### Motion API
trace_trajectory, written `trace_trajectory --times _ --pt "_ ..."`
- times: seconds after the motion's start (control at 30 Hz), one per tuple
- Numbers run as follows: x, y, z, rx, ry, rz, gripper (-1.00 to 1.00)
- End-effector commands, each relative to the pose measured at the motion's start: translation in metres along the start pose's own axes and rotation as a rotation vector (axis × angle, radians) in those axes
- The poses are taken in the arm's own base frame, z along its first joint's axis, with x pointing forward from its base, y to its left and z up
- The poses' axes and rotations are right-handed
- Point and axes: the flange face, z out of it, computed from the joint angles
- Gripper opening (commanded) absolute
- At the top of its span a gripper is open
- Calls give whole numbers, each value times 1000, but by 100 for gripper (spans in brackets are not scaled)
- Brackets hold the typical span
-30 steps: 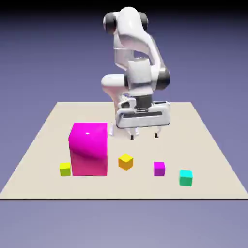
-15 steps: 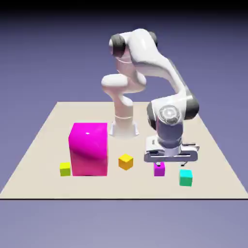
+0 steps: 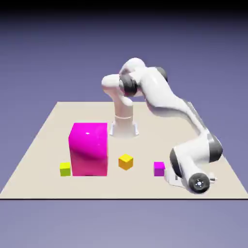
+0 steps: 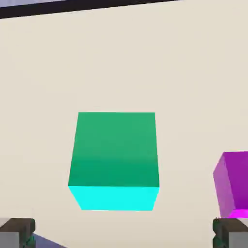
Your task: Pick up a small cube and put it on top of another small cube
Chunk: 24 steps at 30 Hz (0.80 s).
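Arm hides the teal cube (image 4: 115,160) (exterior view); purple cube (image 4: 235,186) cut off.

Glossy white rounded arm (image 3: 167,99) links, dark grey joint bands, white pedestal base (image 3: 124,127), small grey fingertips (image 4: 17,231).

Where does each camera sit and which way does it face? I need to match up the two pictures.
Exterior view: fixed, across the table and above, facing the robot; shows the whole white arm, hand low near the purple cube.
Hand view: on the hand, looking along the open gripper at the teal cube; only grey fingertips show.
Shared: the purple cube and the table.
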Motion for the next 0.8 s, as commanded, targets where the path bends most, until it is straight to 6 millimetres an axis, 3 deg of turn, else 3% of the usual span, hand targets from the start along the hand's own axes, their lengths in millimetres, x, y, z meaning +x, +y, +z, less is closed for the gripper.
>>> trace_trajectory --times 0.0,0.2,0.23,0.27,0.3,0.5,0.77 --pt "0 0 0 0 0 0 0" --pt "12 -12 59 1 -1 1 0" --pt "12 -12 59 1 -1 1 0" --pt "12 -12 59 1 -1 1 -100" --pt "12 -12 59 1 -1 1 -100" --pt "0 0 0 0 0 0 -100" --pt "-12 50 31 -202 239 -144 -100"
